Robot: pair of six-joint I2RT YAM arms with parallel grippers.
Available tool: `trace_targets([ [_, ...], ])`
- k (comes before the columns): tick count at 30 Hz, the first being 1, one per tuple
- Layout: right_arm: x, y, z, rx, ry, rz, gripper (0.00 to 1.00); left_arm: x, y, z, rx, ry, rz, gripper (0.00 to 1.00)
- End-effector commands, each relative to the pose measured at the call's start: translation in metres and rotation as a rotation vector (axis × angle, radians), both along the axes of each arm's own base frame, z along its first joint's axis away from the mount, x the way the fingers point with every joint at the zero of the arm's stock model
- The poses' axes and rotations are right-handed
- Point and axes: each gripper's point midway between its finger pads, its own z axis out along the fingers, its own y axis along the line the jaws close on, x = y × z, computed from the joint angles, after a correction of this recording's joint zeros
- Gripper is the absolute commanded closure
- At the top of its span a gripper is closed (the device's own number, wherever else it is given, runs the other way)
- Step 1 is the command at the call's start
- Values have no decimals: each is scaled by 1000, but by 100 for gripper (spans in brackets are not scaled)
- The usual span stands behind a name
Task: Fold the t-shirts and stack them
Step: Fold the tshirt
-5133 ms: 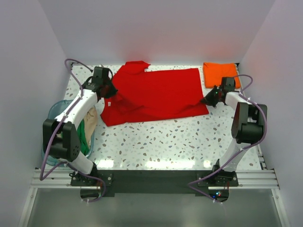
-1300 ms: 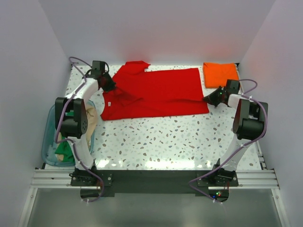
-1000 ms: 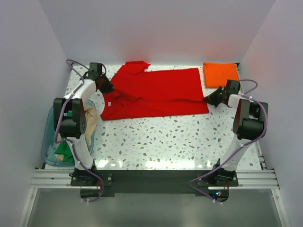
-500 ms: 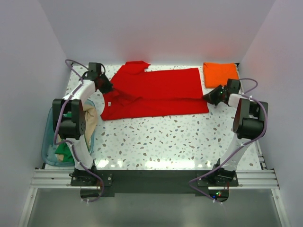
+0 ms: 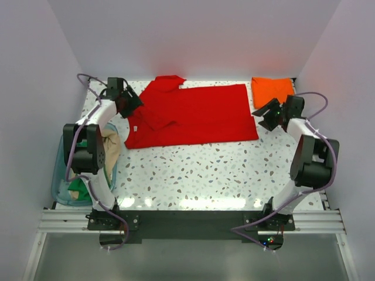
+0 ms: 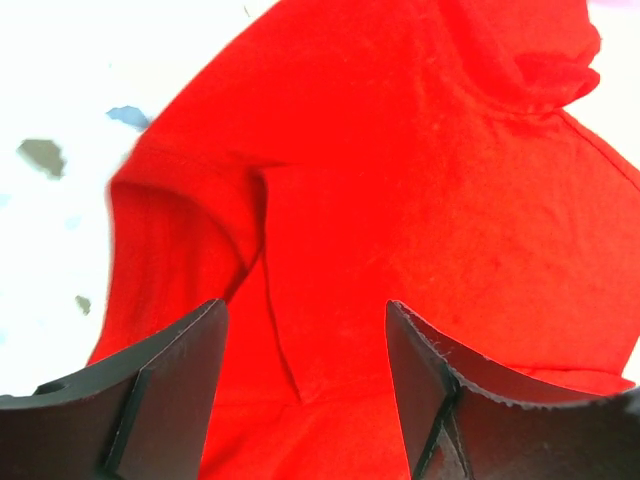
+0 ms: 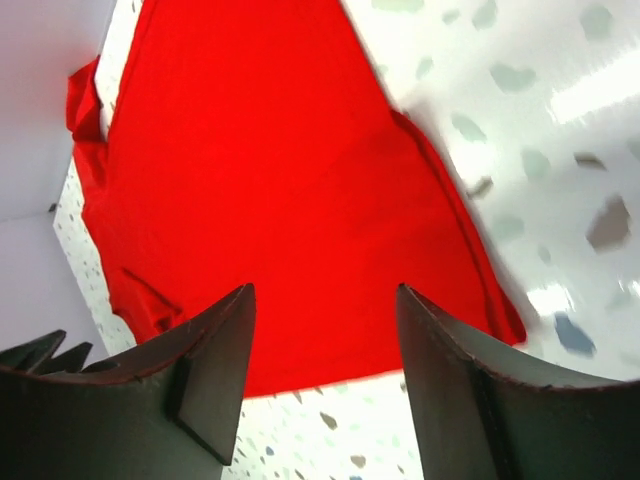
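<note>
**Red t-shirt (image 5: 193,114) lying flat, one gripper at each end.**
Your left gripper (image 5: 132,104) hangs at the shirt's left edge, fingers spread, holding nothing. Your right gripper (image 5: 262,115), just off its right edge, is likewise spread. A folded orange t-shirt (image 5: 272,91) lies near that edge's far corner.

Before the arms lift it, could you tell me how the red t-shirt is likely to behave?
Probably floppy: the red t-shirt lies flat with soft creases, so it would likely sag from a pinch. Pushed, it would probably bunch on the table rather than slide whole.
</note>
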Motion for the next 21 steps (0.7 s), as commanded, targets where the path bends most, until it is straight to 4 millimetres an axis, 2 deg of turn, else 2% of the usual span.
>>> trace_targets([
  [1,-28,-7,12,-80,-13,-32,39,-13,12,46,34,-89,73,31],
  [2,-41,-3,0,-75,4,-32,42,-29,18,32,64,-48,125,30],
  [3,-47,-1,-2,-78,7,-34,44,-39,20,28,71,-35,148,31],
  [4,-58,-1,-6,-87,15,-43,44,-58,21,24,78,-24,166,31],
  [6,-66,1,-8,-87,11,-43,46,-76,24,20,92,-12,216,31],
  [7,-73,3,-12,-87,16,-42,46,-92,18,17,95,-8,219,32],
  [9,-79,4,-15,-92,19,-39,46,-107,20,23,132,-22,252,32],
  [10,-83,5,-20,-92,29,-39,47,-117,19,15,150,-2,259,32],
  [12,-85,5,-21,-93,30,-34,48,-132,15,14,178,1,288,34],
  [13,-86,6,-23,-91,36,-34,48,-141,12,6,182,16,291,34],
  [15,-86,5,-25,-92,38,-37,49,-149,12,2,190,16,311,36],
  [16,-87,5,-27,-96,40,-38,50,-158,11,-10,192,39,309,38],
  [21,-85,4,-38,-85,61,-50,52,-173,12,-39,208,90,315,45],
])
